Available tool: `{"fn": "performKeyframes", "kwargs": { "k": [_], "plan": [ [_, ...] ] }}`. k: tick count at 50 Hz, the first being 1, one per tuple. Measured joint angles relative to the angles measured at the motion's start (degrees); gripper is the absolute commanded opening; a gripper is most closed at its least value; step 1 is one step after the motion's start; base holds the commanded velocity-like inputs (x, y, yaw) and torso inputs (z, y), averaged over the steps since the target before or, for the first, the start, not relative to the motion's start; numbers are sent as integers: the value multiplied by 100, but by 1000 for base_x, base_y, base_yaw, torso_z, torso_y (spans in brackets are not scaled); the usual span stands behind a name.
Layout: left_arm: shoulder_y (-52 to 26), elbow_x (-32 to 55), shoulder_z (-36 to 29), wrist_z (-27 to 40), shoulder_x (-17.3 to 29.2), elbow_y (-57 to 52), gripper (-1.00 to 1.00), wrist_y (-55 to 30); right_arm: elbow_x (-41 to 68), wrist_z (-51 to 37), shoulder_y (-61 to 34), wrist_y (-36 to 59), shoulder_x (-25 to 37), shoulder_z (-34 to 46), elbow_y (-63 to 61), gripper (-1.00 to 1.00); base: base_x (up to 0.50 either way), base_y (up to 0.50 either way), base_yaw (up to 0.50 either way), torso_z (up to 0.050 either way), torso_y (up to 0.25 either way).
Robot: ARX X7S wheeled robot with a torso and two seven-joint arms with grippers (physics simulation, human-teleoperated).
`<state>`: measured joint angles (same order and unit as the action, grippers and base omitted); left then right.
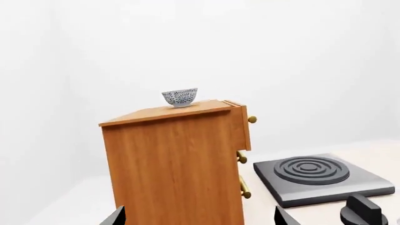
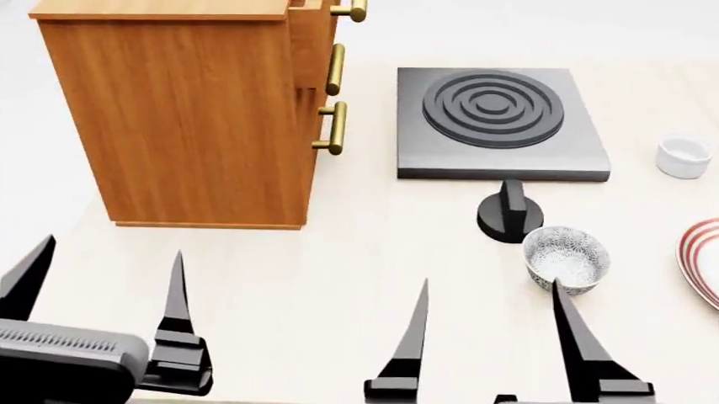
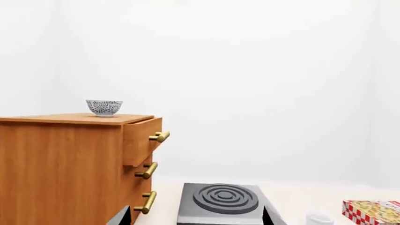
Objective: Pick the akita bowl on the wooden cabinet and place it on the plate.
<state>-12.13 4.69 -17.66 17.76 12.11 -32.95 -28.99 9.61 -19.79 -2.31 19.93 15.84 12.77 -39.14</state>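
Observation:
The akita bowl [image 1: 180, 97] [image 3: 104, 107], white with a dense dark speckle, stands on top of the wooden cabinet [image 1: 175, 164] [image 2: 180, 118] [image 3: 56, 168]; the head view cuts it off. The plate [image 2: 703, 263], white with red rings, shows only as a sliver at the right edge of the table. My left gripper [image 2: 113, 252] [image 1: 198, 218] is open and empty, low in front of the cabinet's side. My right gripper [image 2: 490, 286] [image 3: 196, 216] is open and empty too, just left of a second speckled bowl [image 2: 565, 258] that sits on the table.
A dark square stove [image 2: 500, 118] with a ringed burner lies right of the cabinet, with a black knob [image 2: 511, 215] in front of it. A small white cup [image 2: 683, 156] sits far right. A red-and-white checkered box [image 3: 372, 211] lies beyond. Brass handles [image 2: 330, 126] stick out of the cabinet.

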Motion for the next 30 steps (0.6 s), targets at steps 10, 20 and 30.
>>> {"fn": "performKeyframes", "kwargs": {
  "k": [10,20,30],
  "plan": [
    [17,-22,-93,19,77,-257,100,-95,-51,-99,15,181,67,81,-432,100,0,0,0,0,0],
    [3,177,89,26,116,-495,100,-232,-78,-165,28,273,131,132,-744,100,0,0,0,0,0],
    [-652,333,126,30,129,-1130,100,-1194,-134,-224,14,390,177,241,-1007,100,0,0,0,0,0]
  ]
}}
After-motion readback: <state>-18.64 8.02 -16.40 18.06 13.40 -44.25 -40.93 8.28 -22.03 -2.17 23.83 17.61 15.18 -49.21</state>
